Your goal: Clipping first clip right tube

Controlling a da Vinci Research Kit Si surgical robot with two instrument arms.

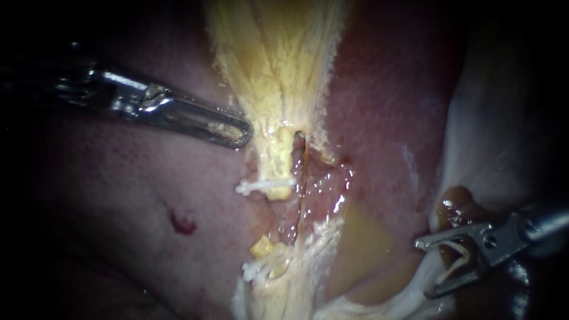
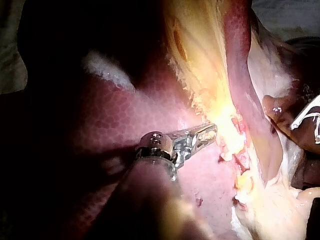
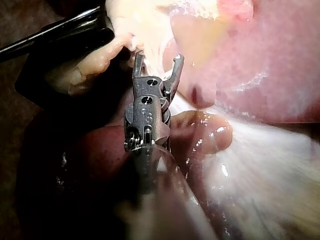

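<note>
The right tube [image 1: 303, 175] is a thin, reddish-brown, upright strand. The white clip [image 1: 456, 261] sits spread in the right instrument [image 1: 422, 268], well apart from it.

Endoscope view: close to the tissue, facing the liver [image 1: 118, 195] and the yellow tissue [image 1: 278, 65] down its middle.
Left wrist view: near, from behind the left instrument [image 2: 207, 134], along its shaft.
Right wrist view: very near, behind the right instrument [image 3: 158, 56].
Shared by endoscope and left wrist views: yellow tissue, the right instrument's clip [image 1: 467, 253].
</note>
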